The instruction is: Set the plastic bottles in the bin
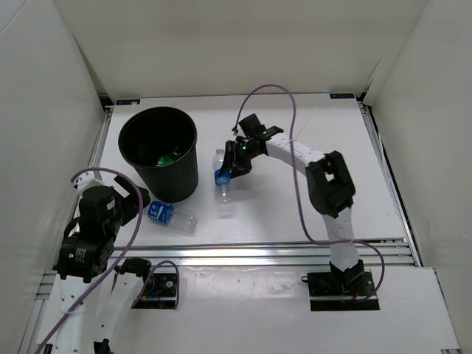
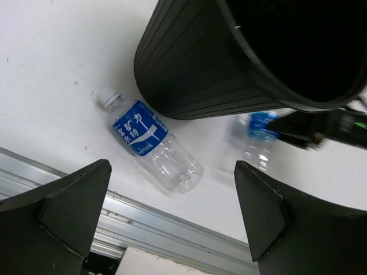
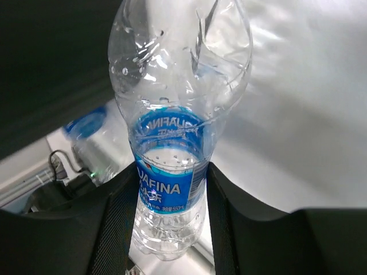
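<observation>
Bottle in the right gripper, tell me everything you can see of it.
The bottle is thin clear plastic with a blue Aquafina label around its middle. The wall above the label is dented and creased, and small droplets speckle it. The right gripper is shut on it, one finger pressing each side of the label. In the top view it sits just right of the bin, apart from it. Whether it is lifted cannot be told.

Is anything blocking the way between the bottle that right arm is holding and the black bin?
Nothing visible does. The right gripper grips the bottle just right of the bin, with bare table between them; only the bin's own wall must be cleared.
</observation>
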Robot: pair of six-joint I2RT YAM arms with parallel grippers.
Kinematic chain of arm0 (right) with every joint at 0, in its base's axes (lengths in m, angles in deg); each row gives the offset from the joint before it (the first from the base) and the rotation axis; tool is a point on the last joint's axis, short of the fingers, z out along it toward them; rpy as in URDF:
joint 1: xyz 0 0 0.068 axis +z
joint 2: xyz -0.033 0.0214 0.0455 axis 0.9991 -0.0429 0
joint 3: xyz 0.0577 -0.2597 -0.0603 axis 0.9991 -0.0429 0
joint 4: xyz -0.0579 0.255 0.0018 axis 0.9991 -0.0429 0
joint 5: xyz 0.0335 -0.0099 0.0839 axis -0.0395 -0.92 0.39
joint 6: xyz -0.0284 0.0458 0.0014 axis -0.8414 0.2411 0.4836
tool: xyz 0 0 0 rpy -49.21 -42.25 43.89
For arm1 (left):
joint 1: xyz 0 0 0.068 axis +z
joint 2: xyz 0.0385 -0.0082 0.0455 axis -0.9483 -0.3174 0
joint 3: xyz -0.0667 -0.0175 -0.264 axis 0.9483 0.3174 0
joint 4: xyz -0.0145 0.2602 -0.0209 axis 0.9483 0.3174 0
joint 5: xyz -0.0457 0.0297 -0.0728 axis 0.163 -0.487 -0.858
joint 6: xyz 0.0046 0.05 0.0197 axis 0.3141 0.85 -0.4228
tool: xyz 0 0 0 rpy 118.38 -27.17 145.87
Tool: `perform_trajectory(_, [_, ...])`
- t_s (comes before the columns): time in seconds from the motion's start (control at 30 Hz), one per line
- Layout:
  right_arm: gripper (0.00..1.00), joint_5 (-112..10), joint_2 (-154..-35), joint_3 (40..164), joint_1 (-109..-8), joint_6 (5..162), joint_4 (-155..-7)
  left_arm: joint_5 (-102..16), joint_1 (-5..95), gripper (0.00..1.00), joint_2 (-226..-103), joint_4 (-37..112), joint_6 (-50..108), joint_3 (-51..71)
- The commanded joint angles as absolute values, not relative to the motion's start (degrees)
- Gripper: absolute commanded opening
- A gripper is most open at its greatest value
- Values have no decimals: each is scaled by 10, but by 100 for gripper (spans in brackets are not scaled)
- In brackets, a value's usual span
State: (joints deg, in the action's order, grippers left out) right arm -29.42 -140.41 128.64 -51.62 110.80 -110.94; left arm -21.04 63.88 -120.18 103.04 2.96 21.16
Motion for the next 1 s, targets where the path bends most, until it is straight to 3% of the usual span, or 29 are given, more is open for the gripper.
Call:
perform_trajectory(0.0, [26,-327,-1241,1267,-537,1082,-1123,-190,638,100,-1182,1000,-43,267])
perform_trajectory(0.1, [25,-350,-1161,1318,-537,1065,-1140,-205,638,100,-1175,963,-98,323])
perform_trajectory(0.23, [23,-374,-1154,1504,-526,1065,-1148,-231,638,100,-1170,933,-189,414])
perform_trajectory(0.4, [27,-355,-1281,1718,-467,1073,-1061,-267,638,100,-1164,911,-247,482])
perform_trajectory(0.53, [40,-432,-1366,1737,-414,1038,-914,-287,638,100,-1180,932,-242,475])
perform_trajectory(0.6, [35,-469,-1385,1737,-393,1003,-894,-287,638,100,-1204,943,-229,454])
perform_trajectory(0.63, [39,-476,-1400,1737,-387,990,-879,-287,638,100,-1212,949,-229,447])
perform_trajectory(0.67, [55,-481,-1406,1737,-376,975,-879,-298,638,100,-1219,949,-223,442])
perform_trajectory(0.7, [91,-481,-1412,1745,-376,951,-885,-308,638,100,-1225,944,-223,442])
perform_trajectory(0.73, [100,-495,-1405,1759,-369,942,-906,-318,638,100,-1234,937,-215,442])
perform_trajectory(0.83, [100,-585,-1285,1696,-354,896,-928,-345,638,100,-1241,899,-226,461])
perform_trajectory(0.97, [100,-582,-1165,1604,-381,890,-907,-342,638,100,-1228,839,-265,512])
